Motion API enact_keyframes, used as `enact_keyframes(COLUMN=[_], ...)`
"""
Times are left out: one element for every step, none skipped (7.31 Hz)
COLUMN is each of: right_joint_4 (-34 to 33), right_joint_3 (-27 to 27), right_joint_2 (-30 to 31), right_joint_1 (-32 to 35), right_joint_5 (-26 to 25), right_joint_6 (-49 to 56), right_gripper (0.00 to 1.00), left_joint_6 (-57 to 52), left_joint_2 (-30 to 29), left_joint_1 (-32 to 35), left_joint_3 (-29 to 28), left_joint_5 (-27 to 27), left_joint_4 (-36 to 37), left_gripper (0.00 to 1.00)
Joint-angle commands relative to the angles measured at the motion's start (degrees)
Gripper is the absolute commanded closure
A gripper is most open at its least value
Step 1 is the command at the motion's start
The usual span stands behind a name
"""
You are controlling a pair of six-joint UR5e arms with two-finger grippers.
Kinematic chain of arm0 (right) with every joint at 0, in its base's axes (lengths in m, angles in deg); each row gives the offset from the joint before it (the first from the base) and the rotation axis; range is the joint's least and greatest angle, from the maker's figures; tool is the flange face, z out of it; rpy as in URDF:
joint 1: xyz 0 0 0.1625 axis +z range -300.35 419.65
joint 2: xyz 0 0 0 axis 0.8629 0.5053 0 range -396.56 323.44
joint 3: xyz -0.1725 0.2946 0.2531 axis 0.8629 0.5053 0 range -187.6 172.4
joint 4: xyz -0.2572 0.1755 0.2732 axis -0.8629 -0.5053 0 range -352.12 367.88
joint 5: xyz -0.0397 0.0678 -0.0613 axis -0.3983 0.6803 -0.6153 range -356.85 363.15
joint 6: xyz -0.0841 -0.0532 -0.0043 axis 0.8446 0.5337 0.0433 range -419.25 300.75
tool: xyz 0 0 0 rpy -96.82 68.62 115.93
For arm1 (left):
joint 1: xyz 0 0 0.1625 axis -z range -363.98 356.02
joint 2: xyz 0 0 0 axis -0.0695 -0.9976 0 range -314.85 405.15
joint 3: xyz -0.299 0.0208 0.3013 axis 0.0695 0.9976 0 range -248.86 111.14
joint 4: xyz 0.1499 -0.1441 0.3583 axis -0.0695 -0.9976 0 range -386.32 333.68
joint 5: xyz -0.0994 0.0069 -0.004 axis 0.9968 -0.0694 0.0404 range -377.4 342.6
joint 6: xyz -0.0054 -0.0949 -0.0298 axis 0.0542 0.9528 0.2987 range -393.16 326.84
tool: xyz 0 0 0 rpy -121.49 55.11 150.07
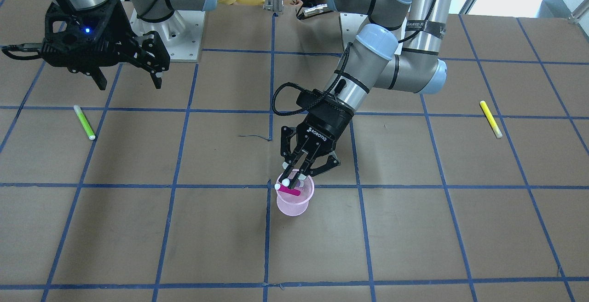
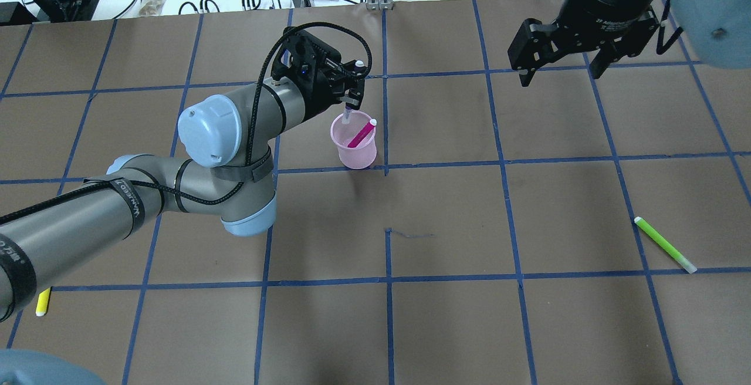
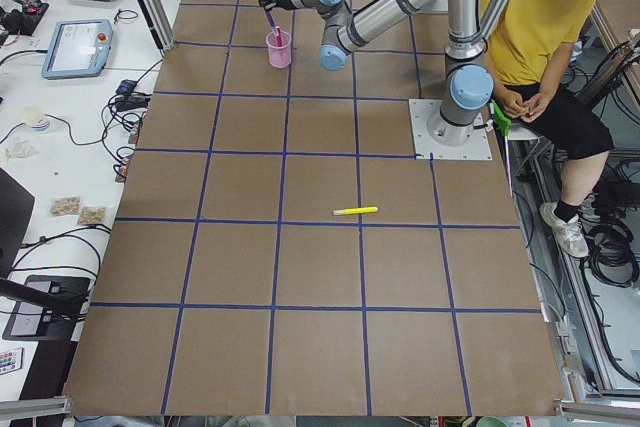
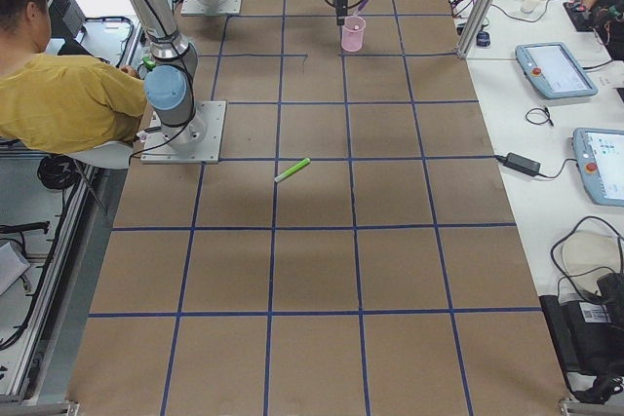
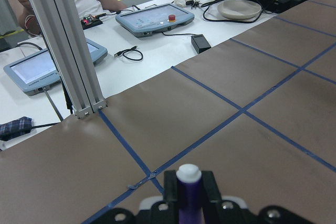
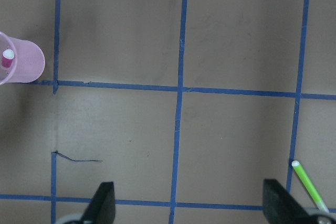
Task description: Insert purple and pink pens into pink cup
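Observation:
A translucent pink cup [image 1: 294, 204] stands upright near the table's middle; it also shows in the overhead view [image 2: 354, 151] and the right wrist view [image 6: 23, 66]. A pink pen [image 2: 361, 134] with a white cap leans inside it. My left gripper [image 2: 351, 103] hangs right over the cup's rim, shut on a purple pen [image 5: 188, 198] held nearly upright, with its lower end at or inside the cup's mouth. My right gripper [image 2: 557, 78] is open and empty, high above the table on the far right side.
A green pen [image 2: 664, 245] lies on the table on my right side. A yellow pen [image 1: 490, 119] lies on my left side. A metal post [image 5: 68, 45] stands at the table's far edge, with tablets and cables beyond it. A person sits behind the robot.

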Motion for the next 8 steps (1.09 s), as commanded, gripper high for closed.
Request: enact_keyframes(right_joint_4=[-1.0,-1.2,-1.4,-1.5,-1.5,-1.6,-1.6,-1.5], right_joint_3=[-1.1,-1.7,-2.1,-2.1,-2.1,-2.1,-2.0,-2.1], right_joint_2=[-0.3,0.1,0.1,0.1,0.1,0.0,0.0,0.1], right_joint_1=[0.1,0.1,0.1,0.1,0.1,0.1,0.1,0.1], right_joint_5=[0.2,0.2,0.2,0.2,0.2,0.2,0.2,0.1], right_joint_6=[-0.5,-0.5,-0.5,-0.4,-0.5,-0.1,-0.1,-0.1], right_gripper=[0.00,0.00,0.00,0.00,0.00,0.00,0.00,0.00], left_joint_6=[-0.2,0.0,0.0,0.0,0.0,0.1,0.3,0.4], left_joint_2=[-2.5,-3.7,-4.4,-4.9,-5.3,-5.8,-6.1,-6.2], left_joint_1=[0.2,0.2,0.2,0.2,0.2,0.2,0.2,0.2], left_joint_3=[0.0,0.2,1.4,1.8,1.5,1.7,1.5,1.2], left_joint_5=[-0.1,0.2,0.1,0.2,0.2,0.2,0.3,0.2], left_joint_4=[1.6,4.5,5.8,6.0,6.0,6.0,6.0,6.0], left_gripper=[1.00,1.00,1.00,0.91,0.48,0.33,0.17,0.13])
